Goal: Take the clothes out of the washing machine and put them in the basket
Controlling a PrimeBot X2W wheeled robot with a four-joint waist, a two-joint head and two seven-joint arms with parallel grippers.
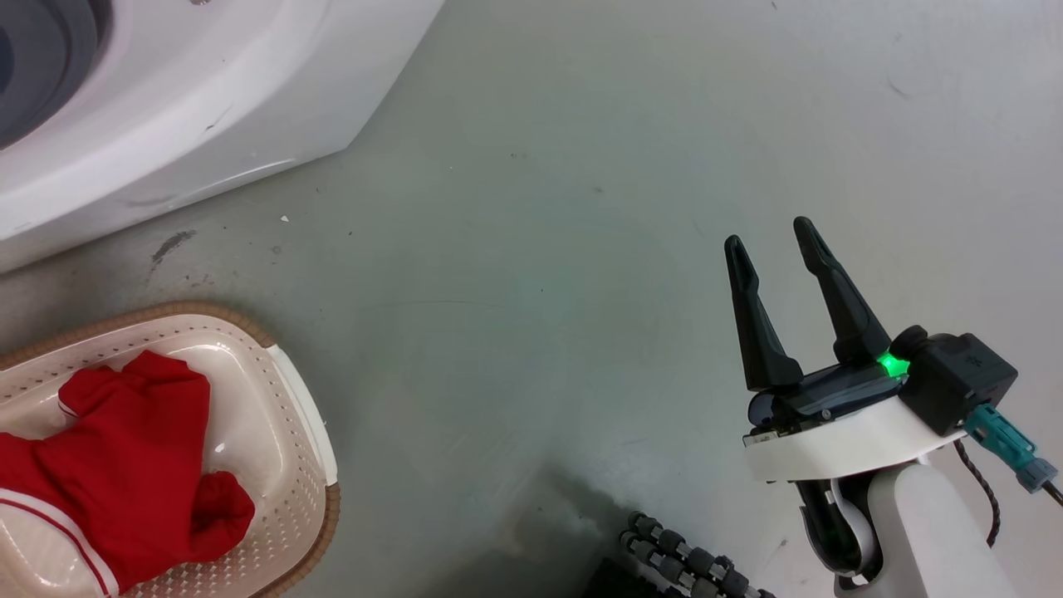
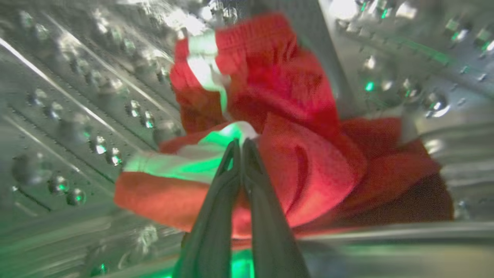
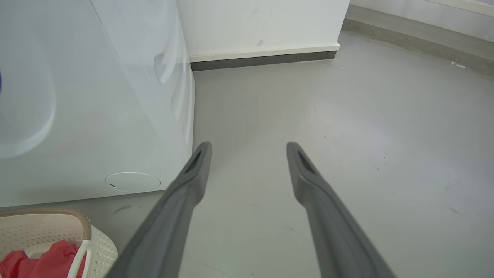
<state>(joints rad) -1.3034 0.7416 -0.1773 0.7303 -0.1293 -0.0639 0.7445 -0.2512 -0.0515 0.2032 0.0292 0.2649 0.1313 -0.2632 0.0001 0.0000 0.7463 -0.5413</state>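
Note:
Inside the washing machine's perforated steel drum (image 2: pixel 69 116) lies a crumpled red garment (image 2: pixel 305 154) with white trim. My left gripper (image 2: pixel 241 142) is shut, its tips pinching the fabric at the white trim. The left wrist view is blurred. Another red garment (image 1: pixel 124 482) with white stripes lies in the cream basket (image 1: pixel 309 415), which stands on the floor in front of the white washing machine (image 1: pixel 208 100). My right gripper (image 1: pixel 770 234) hangs open over bare floor, well to the right of the basket, holding nothing. In the right wrist view the right gripper (image 3: pixel 249 146) points past the machine's side (image 3: pixel 115 116), with the basket (image 3: pixel 98 247) at lower left.
Grey floor (image 1: pixel 531 291) spreads between the basket and my right arm. A black ribbed cable (image 1: pixel 681 565) lies at the bottom edge. A white wall with a dark skirting (image 3: pixel 262 60) stands behind the machine.

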